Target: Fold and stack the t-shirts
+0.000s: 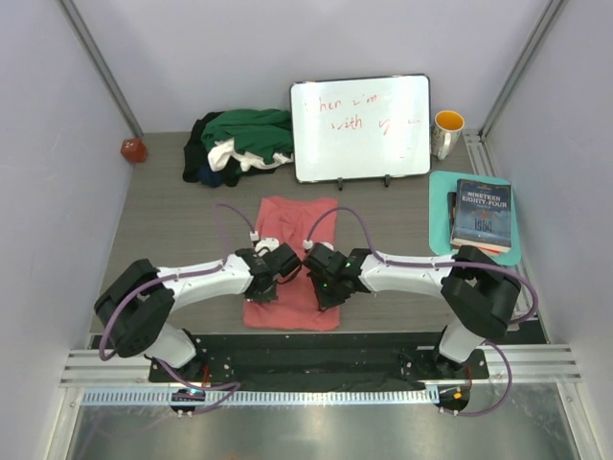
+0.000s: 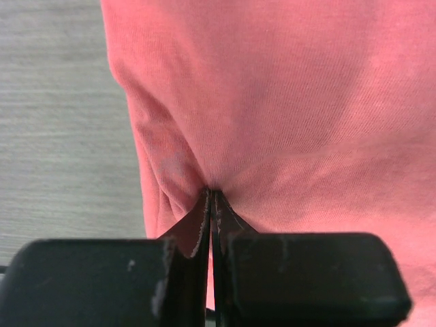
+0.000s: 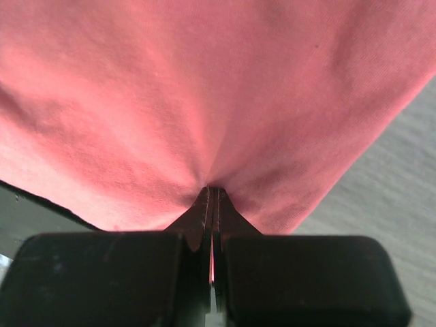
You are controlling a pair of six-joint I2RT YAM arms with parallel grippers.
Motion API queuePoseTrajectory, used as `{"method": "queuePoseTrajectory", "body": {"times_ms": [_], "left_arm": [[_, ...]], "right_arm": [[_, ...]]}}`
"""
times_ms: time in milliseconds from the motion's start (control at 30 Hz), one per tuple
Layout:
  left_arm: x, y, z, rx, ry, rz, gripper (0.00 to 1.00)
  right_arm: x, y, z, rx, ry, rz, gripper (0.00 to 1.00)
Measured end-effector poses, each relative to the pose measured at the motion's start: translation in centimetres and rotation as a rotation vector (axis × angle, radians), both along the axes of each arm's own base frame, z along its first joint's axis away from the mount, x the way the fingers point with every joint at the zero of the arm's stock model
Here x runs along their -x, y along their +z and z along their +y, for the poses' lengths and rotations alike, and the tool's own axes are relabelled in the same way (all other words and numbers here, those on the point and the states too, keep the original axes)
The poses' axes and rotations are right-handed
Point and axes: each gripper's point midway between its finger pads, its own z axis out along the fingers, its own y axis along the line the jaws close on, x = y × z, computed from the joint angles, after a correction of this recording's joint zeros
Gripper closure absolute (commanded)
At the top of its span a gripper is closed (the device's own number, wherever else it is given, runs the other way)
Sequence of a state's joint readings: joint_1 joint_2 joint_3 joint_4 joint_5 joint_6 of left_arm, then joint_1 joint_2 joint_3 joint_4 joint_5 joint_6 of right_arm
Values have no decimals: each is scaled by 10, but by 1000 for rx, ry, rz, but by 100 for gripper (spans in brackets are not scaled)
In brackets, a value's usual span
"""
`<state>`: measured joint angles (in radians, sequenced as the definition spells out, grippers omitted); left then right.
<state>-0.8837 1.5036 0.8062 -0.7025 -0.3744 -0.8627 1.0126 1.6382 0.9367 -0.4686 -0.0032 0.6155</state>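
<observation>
At the near middle of the grey table (image 1: 182, 220), a salmon-pink t-shirt (image 1: 292, 216) lies lengthwise, its near edge reaching the table's front edge by the arm bases. The left gripper (image 2: 212, 192) and right gripper (image 3: 212, 188) meet close together over the shirt's middle. Each has its fingers pressed together, pinching a small puckered fold of the pink cloth. Bare table lies open on both sides of the shirt, wider on the left.

At the back left, a heap of t-shirts (image 1: 239, 144) in dark green, white and black sits against the wall, with a small red object (image 1: 133, 149) in the far left corner. A mug (image 1: 447, 132), white outside and yellow inside, stands at the back right; what it holds cannot be seen.

A whiteboard (image 1: 361, 126) stands propped at the back with red handwriting; only "with" is legible. On a teal mat (image 1: 439, 216) at the right edge lies a book (image 1: 482, 216) titled "Nineteen Eighty-Four".
</observation>
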Motion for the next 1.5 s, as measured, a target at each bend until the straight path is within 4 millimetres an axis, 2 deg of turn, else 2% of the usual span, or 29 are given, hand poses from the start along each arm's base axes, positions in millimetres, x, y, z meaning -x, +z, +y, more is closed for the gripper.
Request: {"method": "queuePoseTrajectory", "body": {"times_ms": [67,100,133,167,267,367,433,500,567,633,667,733,833,867,967,1233,1500], "left_arm": [[6,0,-1,5,-11,5,99],[8,0,-1,8,-11,5,89],[9,0,-1,10,-11,5,71],[10,0,-1,11,-13,4,64],[11,3,4,4,-8,-10,54],[12,8,6,-1,-9,-15,41],[11,16,7,0,-9,-29,38],[6,31,5,24,-4,-63,38],[1,48,4,65,10,-101,38],[0,58,4,103,22,-127,38],[1,60,6,118,30,-132,39],[7,57,11,136,48,-124,40],[30,33,28,143,74,-72,42],[37,27,33,143,83,-55,42],[54,14,45,170,111,-30,42],[57,15,41,244,149,-46,42],[56,10,29,278,137,-24,41]], "right_arm": [[4,0,-3,12,-6,4,83],[4,0,-4,17,-10,4,76],[5,0,-5,21,-13,3,76],[5,0,-6,26,-17,1,76],[2,8,-11,33,-25,-26,73],[-8,29,-10,6,-41,-87,52],[-17,53,-8,-37,-59,-152,50],[-25,80,-8,-95,-79,-225,55],[-29,102,-11,-146,-99,-283,55],[-29,108,-15,-170,-110,-308,54],[-27,105,-19,-175,-111,-308,50],[-18,87,-29,-165,-106,-288,50],[3,51,-53,-131,-93,-235,49],[8,45,-59,-125,-93,-223,44],[16,36,-70,-148,-105,-207,43],[17,39,-52,-257,-89,-203,43],[25,19,-42,-271,-52,-138,43]]}}
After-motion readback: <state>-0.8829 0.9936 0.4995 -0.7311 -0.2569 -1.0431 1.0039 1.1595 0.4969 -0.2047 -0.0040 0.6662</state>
